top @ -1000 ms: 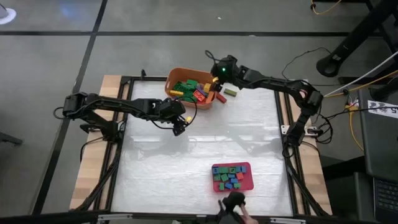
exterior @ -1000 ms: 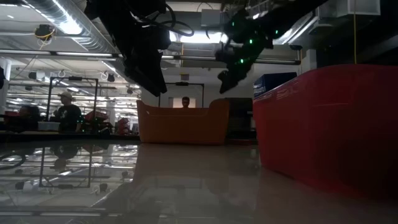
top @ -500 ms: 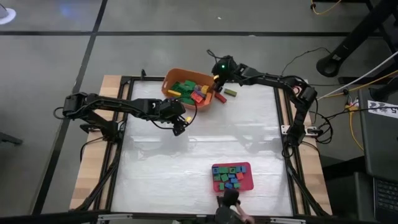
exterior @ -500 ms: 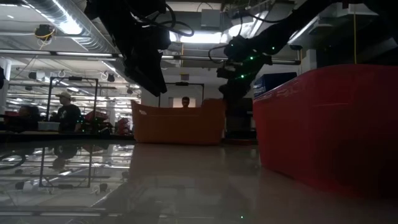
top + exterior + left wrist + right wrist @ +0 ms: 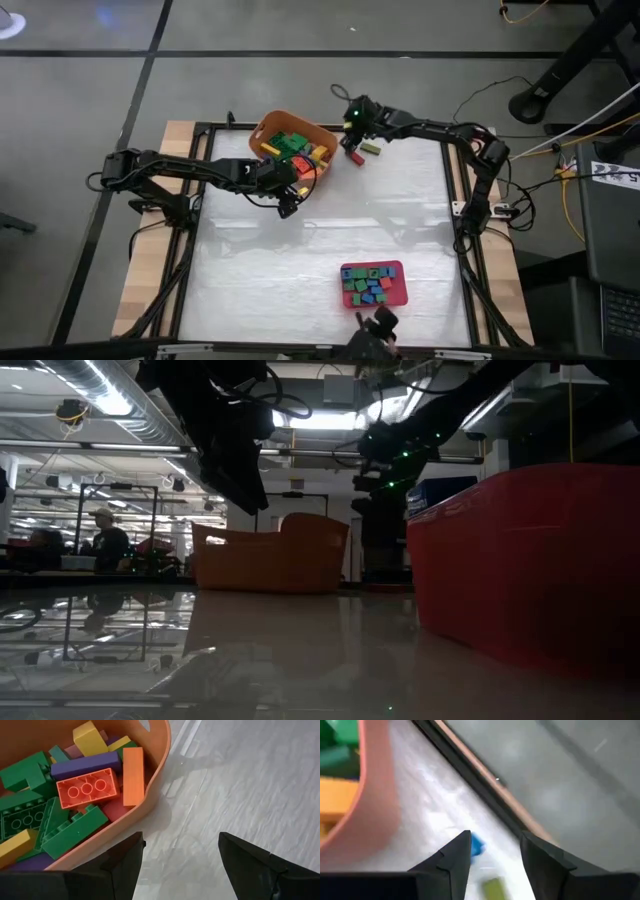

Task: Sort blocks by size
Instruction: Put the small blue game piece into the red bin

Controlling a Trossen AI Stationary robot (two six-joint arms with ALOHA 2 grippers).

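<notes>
A white desk point(image 5: 320, 230) fills the centre of the overhead frame, with two dark robot arms reaching in from the sides.

In the upper middle sits one orange tub point(image 5: 262, 130) heaped with long blocks point(image 5: 291, 146): green, red, yellow, purple and orange. In the lower right sits one pink-red tray point(image 5: 403, 285) holding about ten small square blocks point(image 5: 366, 285), blue, green and red.

The left gripper point(image 5: 289, 203) hovers just below the tub's lower edge, its jaws spread wide and holding nothing. The right gripper point(image 5: 352, 128) is at the tub's upper right rim; its jaws stand partly open and appear empty in its own wrist view.

Just right of the tub, loose on the desk, lie a few stray blocks: one red point(image 5: 354, 157), one olive green point(image 5: 371, 148), and in the right wrist view one small blue block point(image 5: 477, 845).

The step in hand seems to be clearing these strays. To do it well, the right gripper should centre over a single block, descend straight, and close across its narrow sides without nudging the tub or the neighbouring blocks.
</notes>
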